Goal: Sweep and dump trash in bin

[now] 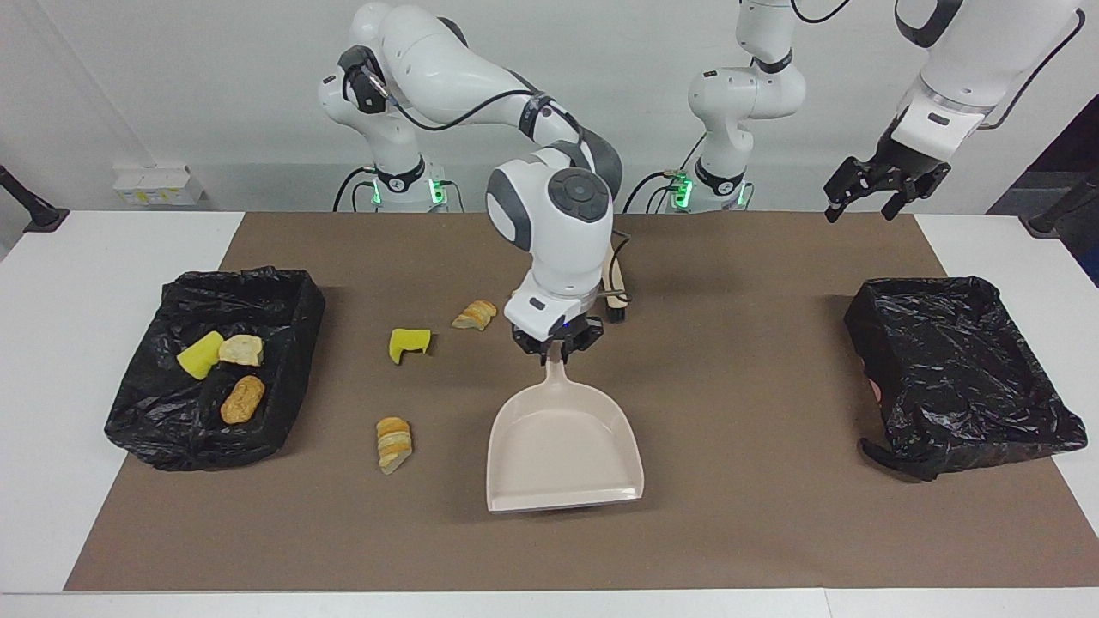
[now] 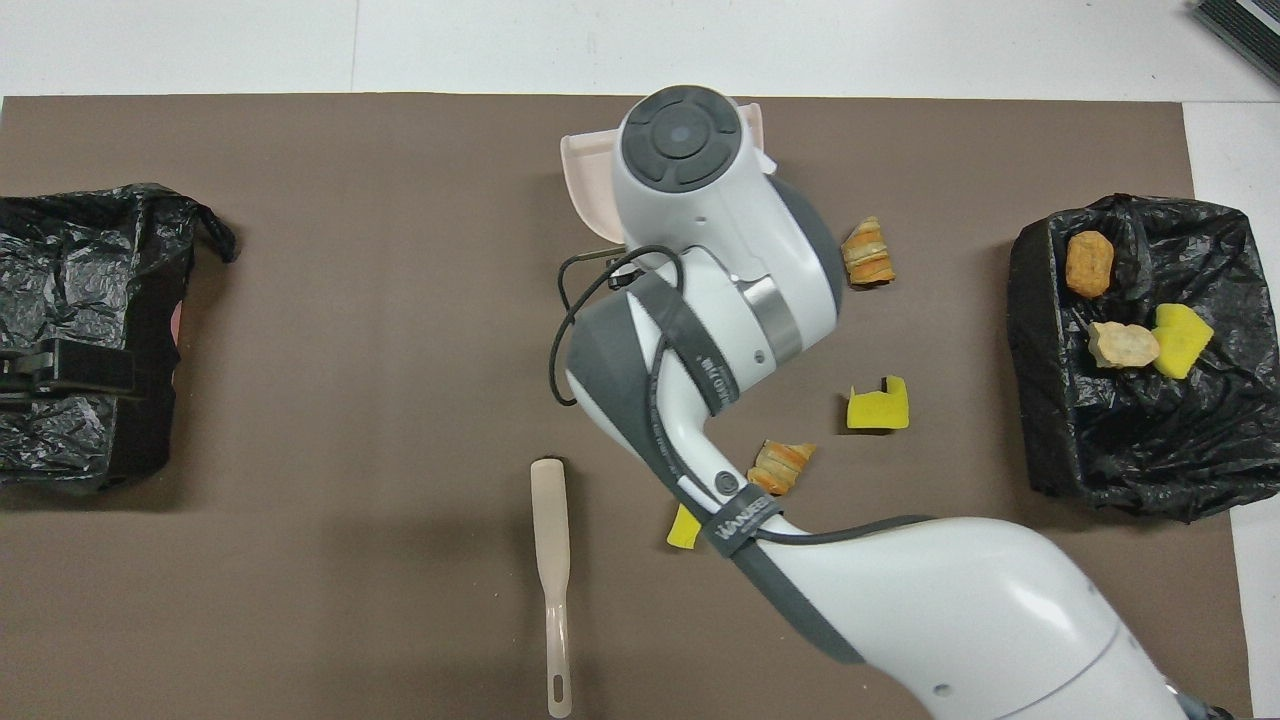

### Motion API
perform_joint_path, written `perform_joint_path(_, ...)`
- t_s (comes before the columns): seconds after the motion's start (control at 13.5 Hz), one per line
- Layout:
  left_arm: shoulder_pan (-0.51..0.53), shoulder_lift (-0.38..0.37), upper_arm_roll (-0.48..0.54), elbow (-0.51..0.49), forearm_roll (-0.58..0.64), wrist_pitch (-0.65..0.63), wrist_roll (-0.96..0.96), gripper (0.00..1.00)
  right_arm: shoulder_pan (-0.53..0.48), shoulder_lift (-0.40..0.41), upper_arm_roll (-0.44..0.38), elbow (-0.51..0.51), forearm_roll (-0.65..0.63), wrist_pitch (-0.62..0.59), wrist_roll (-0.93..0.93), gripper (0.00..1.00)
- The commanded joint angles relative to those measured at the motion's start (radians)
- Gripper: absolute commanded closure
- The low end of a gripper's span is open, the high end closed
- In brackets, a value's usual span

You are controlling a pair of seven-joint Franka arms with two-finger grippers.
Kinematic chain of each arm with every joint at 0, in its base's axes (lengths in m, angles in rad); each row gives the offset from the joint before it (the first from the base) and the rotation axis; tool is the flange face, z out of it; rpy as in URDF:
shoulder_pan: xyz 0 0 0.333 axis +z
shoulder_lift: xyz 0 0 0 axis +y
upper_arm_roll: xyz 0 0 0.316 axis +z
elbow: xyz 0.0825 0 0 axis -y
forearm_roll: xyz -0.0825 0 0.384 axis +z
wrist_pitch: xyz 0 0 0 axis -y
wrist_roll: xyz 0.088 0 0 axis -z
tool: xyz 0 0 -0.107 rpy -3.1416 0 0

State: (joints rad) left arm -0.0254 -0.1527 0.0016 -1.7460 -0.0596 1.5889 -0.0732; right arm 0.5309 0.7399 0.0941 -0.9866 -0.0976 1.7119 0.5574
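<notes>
We have the right gripper raised over the middle of the table, its fingers closed on the handle of the beige dustpan, whose mouth faces the table edge farthest from the robots. The left gripper waits aloft near the left arm's end, fingers spread. Three trash bits already lie in the black-lined bin at the right arm's end; two yellow sponge pieces and two bread chunks sit loose on the table, while the brush rests untouched. We fear dragging the pan sideways could scatter bits, or a tilted pan could spill them short of the bin
</notes>
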Motion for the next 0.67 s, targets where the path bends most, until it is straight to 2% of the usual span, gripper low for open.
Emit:
perform_joint_path(0.0, 0.005, 0.013, -0.003, 0.029, 0.015, -0.029, 0.000, 0.00, 0.012, 0.067, 0.001, 0.074, 0.058, 0.023, 0.042, 1.00)
perform_joint_path(0.22, 0.007, 0.013, -0.003, 0.029, 0.015, -0.029, 0.000, 0.00, 0.034, 0.076, 0.002, 0.069, 0.067, 0.017, 0.058, 1.00)
perform_joint_path(0.59, 0.005, 0.013, -0.003, 0.029, 0.015, -0.027, 0.000, 0.00, 0.055, 0.122, 0.009, 0.069, 0.067, 0.095, 0.095, 1.00)
